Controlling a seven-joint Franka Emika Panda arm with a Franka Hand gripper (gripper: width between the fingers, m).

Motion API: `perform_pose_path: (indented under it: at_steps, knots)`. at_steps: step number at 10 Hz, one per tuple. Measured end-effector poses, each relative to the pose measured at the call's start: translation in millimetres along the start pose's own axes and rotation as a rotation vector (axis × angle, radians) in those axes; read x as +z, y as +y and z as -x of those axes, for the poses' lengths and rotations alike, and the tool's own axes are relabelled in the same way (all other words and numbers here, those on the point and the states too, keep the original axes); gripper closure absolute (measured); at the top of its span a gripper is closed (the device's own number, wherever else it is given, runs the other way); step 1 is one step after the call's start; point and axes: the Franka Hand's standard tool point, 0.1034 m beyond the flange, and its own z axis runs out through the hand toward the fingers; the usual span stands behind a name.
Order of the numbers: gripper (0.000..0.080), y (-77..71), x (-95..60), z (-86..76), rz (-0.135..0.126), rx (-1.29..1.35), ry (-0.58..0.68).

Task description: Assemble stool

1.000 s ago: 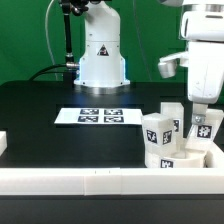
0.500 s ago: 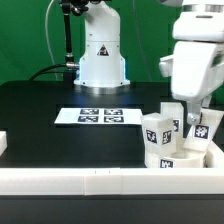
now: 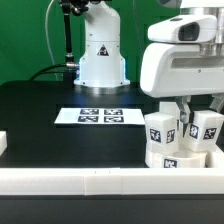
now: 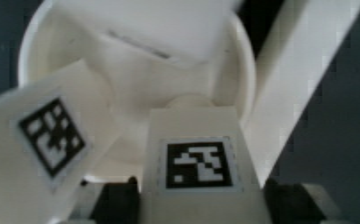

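The stool's round white seat (image 3: 183, 160) lies at the exterior view's right, behind the front rail. Three tagged white legs stand upright on it: two legs (image 3: 160, 130) free, and the third leg (image 3: 206, 128) in my gripper (image 3: 198, 112). In the wrist view this held leg (image 4: 198, 160) sits between my two dark fingers (image 4: 120, 200), tag facing the camera. My gripper (image 4: 209, 205) is shut on it. A free leg (image 4: 52, 125) leans in beside it, and the seat (image 4: 159, 50) curves beyond.
A long white border rail (image 3: 90, 181) runs along the front. The marker board (image 3: 100, 116) lies flat on the black table in front of the robot base (image 3: 102, 50). A small white part (image 3: 3, 143) sits at the exterior view's left edge.
My hand has turned in place, now filling much more of the exterior view. The gripped leg stays at the same spot on the seat.
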Motion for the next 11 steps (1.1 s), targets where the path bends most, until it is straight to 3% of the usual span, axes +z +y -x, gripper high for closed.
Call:
perform_pose_path:
  at_steps: [6,11]
  knots:
    - [0.0463,-0.4,0.5,-0.4,-0.021,0.374,0.013]
    - [0.0463,-0.3,1.3,0.1,-0.065,0.919,0.001]
